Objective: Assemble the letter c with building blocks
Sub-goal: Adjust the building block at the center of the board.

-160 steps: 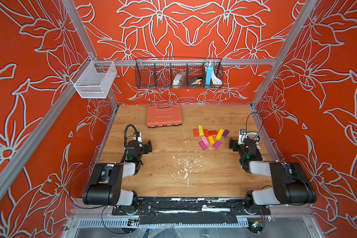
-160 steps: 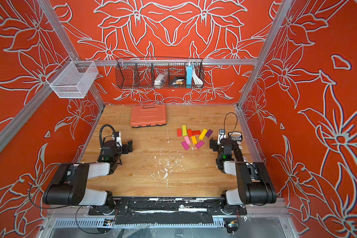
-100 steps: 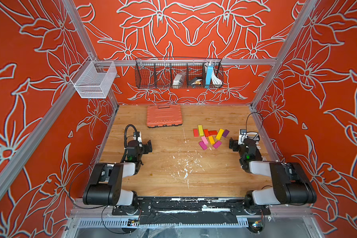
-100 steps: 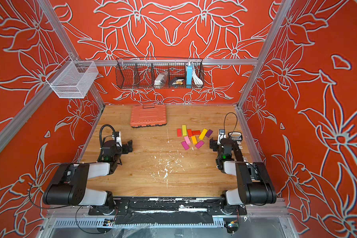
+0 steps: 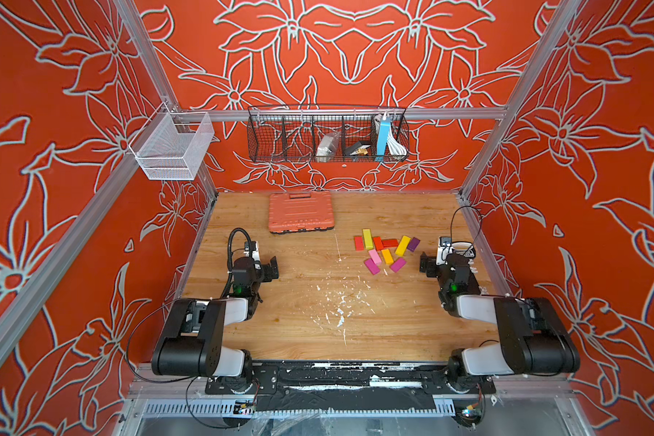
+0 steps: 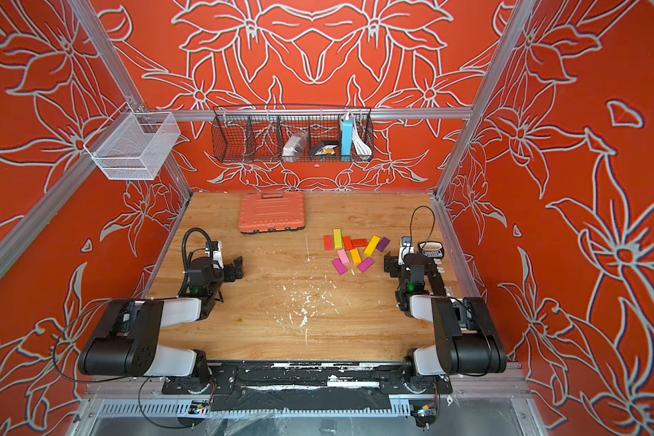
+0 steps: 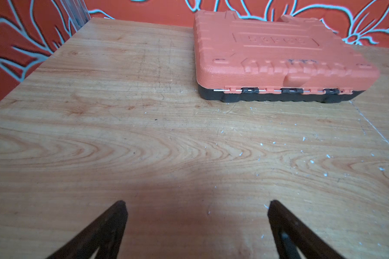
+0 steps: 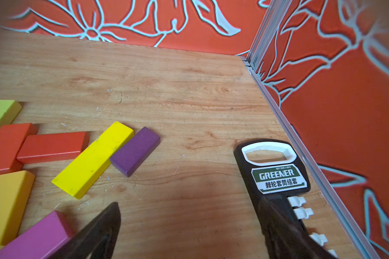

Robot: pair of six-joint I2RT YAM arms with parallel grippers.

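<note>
Right hand (image 8: 189, 204) wide; blocks (image 8: 92, 157) flat, rectangular

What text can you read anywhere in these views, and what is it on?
"GREENER": green label on the black socket rail.
"棘轮套筒组套": same label, underneath.
Small print above "GREENER": too small to read.
Embossed word on the orange case lid: blurred, unreadable.
Black scribble on that lid: unreadable.
Building blocks: no text.
</note>
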